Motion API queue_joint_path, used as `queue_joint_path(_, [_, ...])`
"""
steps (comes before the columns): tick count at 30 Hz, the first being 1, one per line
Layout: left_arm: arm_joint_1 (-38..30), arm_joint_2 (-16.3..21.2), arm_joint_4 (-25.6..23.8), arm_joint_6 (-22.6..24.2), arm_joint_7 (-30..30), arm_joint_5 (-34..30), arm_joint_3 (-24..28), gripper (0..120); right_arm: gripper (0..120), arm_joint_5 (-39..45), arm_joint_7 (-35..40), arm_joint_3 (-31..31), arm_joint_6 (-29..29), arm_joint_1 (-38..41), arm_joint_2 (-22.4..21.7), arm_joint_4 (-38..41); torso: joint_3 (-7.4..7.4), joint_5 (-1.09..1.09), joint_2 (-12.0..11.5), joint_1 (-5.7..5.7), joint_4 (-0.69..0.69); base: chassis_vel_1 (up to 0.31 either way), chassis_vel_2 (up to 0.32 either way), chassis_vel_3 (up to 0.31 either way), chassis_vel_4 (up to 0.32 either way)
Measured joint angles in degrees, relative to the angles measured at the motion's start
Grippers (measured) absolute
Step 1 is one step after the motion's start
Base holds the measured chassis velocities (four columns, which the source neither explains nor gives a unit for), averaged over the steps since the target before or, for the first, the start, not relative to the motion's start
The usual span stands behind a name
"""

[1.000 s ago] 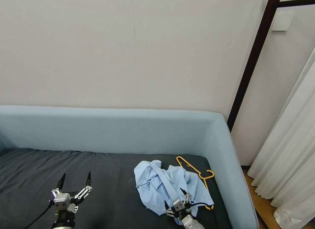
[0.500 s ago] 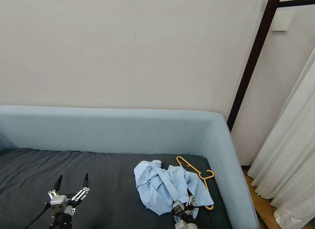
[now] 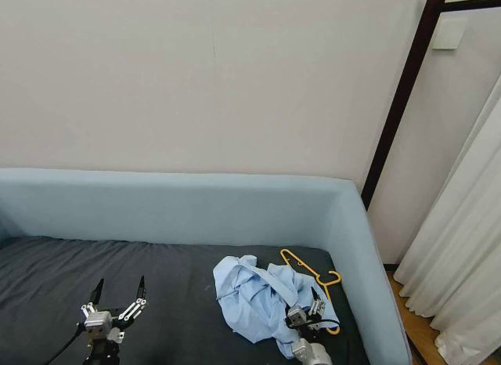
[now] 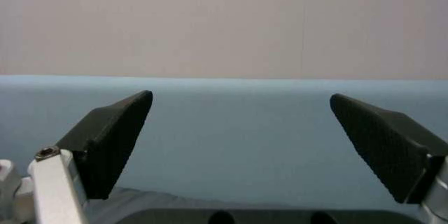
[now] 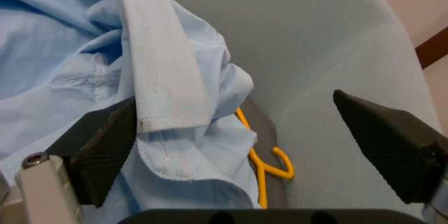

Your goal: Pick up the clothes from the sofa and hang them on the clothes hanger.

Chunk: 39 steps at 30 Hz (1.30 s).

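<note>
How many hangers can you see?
1. The hanger lies on the sofa seat near its right end, right of the shirt and partly under it. Another could be hidden beneath the shirt.

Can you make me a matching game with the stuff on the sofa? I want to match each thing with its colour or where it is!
Things:
1. shirt
2. hanger
3. left gripper
4. right gripper

Clues:
A. orange, lying partly under the cloth
B. open, at the cloth's edge near the sofa's right end
C. light blue and crumpled
D. open, above the bare dark seat

Right pairs: 1-C, 2-A, 3-D, 4-B
</note>
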Motion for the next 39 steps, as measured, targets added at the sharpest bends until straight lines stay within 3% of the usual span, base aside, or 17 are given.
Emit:
queue_joint_path(4, [0.01,0.0,-0.01,-0.07,-0.04,0.0,0.0,100,97,-0.88,-2.55,0.67,2.59,-0.67,-0.22,-0.62,0.0,0.0,0.0,0.0,0.0,0.0,0.0,0.0,0.0])
queue_joint_path(10, [0.09,0.06,-0.01,-0.18,-0.08,-0.09,-0.12,100,77,-1.94,-5.05,1.64,5.09,-1.15,-0.39,-1.19,0.0,0.0,0.0,0.0,0.0,0.0,0.0,0.0,0.0])
queue_joint_path(15, [-0.09,-0.02,0.07,-0.21,-0.09,-0.13,0.01,100,53,-2.02,-6.54,2.89,5.87,-1.05,-0.92,-1.48,0.0,0.0,0.0,0.0,0.0,0.0,0.0,0.0,0.0])
queue_joint_path(17, [-0.14,-0.03,0.11,-0.2,-0.09,-0.13,0.05,100,52,-2.02,-6.8,3.2,6.14,-1.02,-1.12,-1.6,0.0,0.0,0.0,0.0,0.0,0.0,0.0,0.0,0.0])
queue_joint_path(30, [-1.14,-0.45,0.9,-0.2,-0.1,0.26,1.08,100,3,2.77,-16.63,9.45,13.08,0.17,-2.77,0.91,0.0,-0.01,0.0,0.0,0.0,0.0,0.0,0.0,0.0])
queue_joint_path(39, [-1.15,-0.01,1.23,-0.14,-0.12,0.27,1.09,100,1,6.84,-21.57,10.43,15.76,0.12,-3.29,0.92,0.0,0.0,0.0,0.0,0.01,0.0,0.0,0.0,0.0])
